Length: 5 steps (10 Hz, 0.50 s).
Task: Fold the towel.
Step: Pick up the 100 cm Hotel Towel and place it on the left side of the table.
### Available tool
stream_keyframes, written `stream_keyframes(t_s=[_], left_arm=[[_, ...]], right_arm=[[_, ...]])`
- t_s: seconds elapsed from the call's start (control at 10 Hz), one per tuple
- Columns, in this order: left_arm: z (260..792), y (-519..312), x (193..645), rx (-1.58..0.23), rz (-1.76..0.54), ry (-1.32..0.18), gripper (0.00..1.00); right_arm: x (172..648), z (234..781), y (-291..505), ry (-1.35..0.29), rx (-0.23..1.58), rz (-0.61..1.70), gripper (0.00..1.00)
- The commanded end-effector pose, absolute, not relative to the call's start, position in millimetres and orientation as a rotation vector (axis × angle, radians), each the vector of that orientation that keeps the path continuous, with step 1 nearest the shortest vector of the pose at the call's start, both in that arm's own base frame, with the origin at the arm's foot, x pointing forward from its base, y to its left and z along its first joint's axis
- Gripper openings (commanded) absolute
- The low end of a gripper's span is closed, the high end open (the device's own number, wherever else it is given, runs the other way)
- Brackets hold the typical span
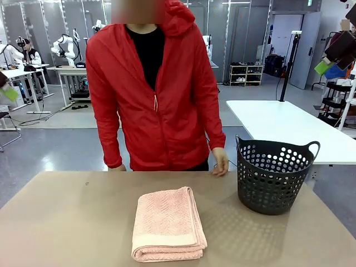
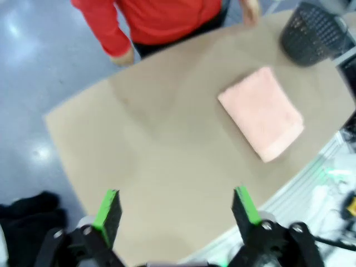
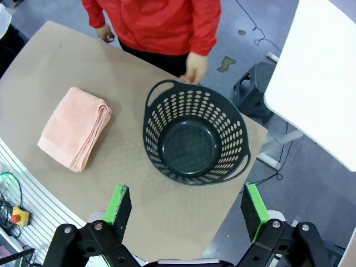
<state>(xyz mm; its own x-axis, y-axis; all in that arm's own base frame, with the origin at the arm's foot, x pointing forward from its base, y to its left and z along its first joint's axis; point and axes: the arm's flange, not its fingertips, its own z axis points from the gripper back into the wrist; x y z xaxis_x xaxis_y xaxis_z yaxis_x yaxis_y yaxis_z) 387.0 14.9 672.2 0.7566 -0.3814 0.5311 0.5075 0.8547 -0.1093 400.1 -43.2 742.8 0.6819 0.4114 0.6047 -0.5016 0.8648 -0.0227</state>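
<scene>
- Towel (image 1: 168, 224) first: you see it lying folded on the brown table (image 1: 67, 222), near the middle and close to your edge.
- It is pink, stacked in soft layers, with a plain flat band along the near end.
- You can spot the layered edges on its right side in the front view.
- Look right of the towel and you find a dark basket (image 1: 272, 177) with round holes and two handles. It stands upright, apart from the towel.
- From the right wrist view you look down into the basket, and its inside is bare.
- Your left gripper (image 2: 177, 208) hangs high over the table with its green pads (image 2: 109, 207) spread wide. It grips nothing.
- Your right gripper (image 3: 189, 207) hangs above the basket's near side, also spread wide, with nothing between its pads (image 3: 252, 204).
- Neither gripper touches the towel.
- Across the table you see a person in a red jacket (image 1: 158, 105).
- One hand (image 1: 221, 162) of theirs rests at the far edge, just beside the basket. The other hand (image 1: 116, 167) is at the far edge too, farther left.
</scene>
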Motion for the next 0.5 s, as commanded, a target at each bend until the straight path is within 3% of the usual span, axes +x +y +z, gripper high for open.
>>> stream_keyframes(t_s=[0.0,0.4], left_arm=[[619,-2,383,-0.343,-0.449,-0.494,1.0],[529,-41,400,-0.511,-0.339,-0.439,1.0]], right_arm=[[400,742,-44,-0.633,0.141,0.528,1.0],[400,742,-44,-0.633,0.141,0.528,1.0]])
